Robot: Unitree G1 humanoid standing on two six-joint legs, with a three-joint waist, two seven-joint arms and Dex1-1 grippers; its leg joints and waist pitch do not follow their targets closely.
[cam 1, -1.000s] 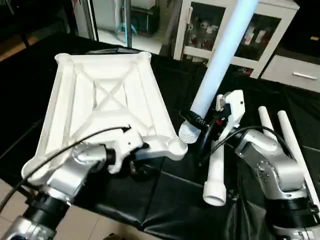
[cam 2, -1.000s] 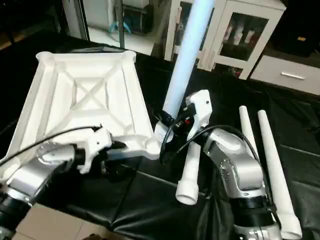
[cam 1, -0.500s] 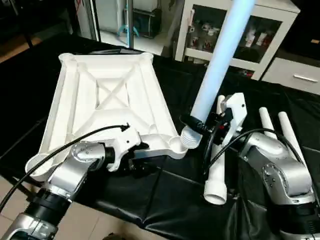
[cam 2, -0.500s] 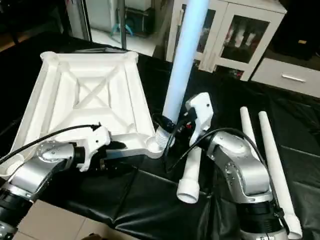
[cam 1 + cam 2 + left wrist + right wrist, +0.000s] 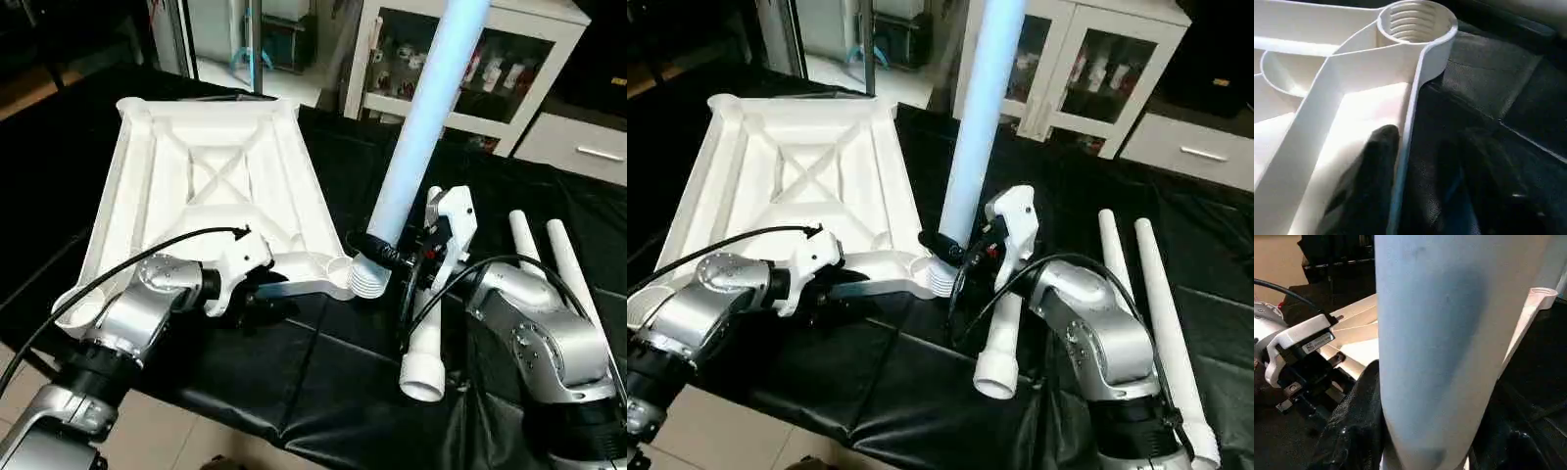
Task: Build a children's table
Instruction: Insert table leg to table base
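One leg (image 5: 421, 117) stands near-upright in the right fingers (image 5: 1359, 426), left fingers (image 5: 1376, 161) straddling the tabletop (image 5: 206, 186) rim.

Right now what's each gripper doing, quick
Left gripper: fingers either side of the tabletop rim; whether it grips, I cannot tell.
Right gripper: closed on an upright leg above the corner socket.

Long pale-blue-white tapered plastic tube leg (image 5: 416, 137) held by right gripper (image 5: 384, 253): top end cut off by pic edge. Its ribbed end partly overlaps the near corner socket beside it. Left gripper (image 5: 1415, 186) fingers (image 5: 1376, 181) blurred, dark; straddle white plastic ribbed tabletop (image 5: 1352, 98) rim, contact w/ it unclear.
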